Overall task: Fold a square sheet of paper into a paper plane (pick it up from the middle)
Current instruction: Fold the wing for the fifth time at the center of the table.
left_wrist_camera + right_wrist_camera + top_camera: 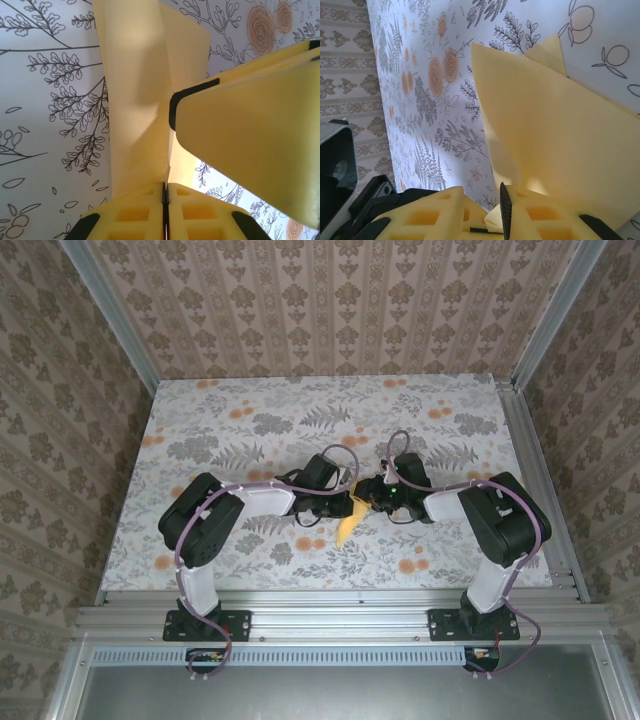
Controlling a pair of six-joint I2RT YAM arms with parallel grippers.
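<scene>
We are pinching the flimsy, crease-prone square sheet of paper mid-fold in our closed left gripper; our right gripper, at three o'clock, is gaping slightly around it.

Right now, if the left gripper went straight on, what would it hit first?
The folded mustard-yellow paper sheet it pinches, which stands straight ahead of the left gripper; close beside that line, depth unclear, is the right gripper's yellow finger.
</scene>
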